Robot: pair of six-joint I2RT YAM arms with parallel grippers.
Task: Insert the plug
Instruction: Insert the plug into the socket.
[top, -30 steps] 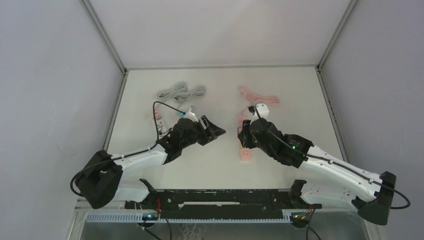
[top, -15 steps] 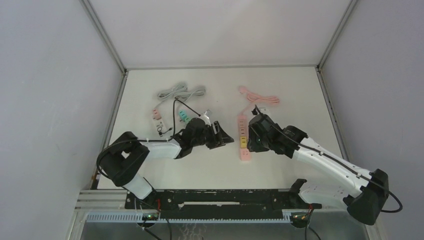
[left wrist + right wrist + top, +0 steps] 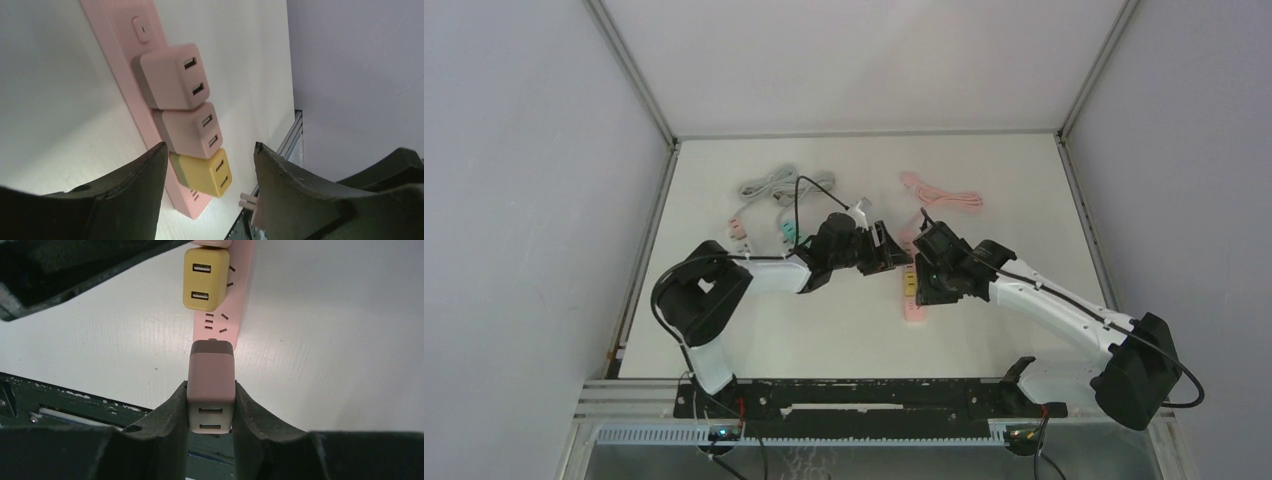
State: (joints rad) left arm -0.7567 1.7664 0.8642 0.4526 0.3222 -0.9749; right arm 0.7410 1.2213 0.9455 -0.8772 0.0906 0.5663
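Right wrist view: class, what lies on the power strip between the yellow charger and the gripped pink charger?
Only an empty outlet of the power strip, slots bare, as the right wrist view shows; the right gripper holds the pink charger.

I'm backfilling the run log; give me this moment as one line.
right pincer: shut on pink plug | plug: prongs out, near free socket | left pincer: open, empty | power strip: three chargers seated

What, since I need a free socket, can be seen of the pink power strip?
The long pink plastic power strip lies flat on the white table. A button sits at one end; two pink cube chargers and a yellow cube charger sit plugged in. Beyond the yellow, one set of slots stands free.
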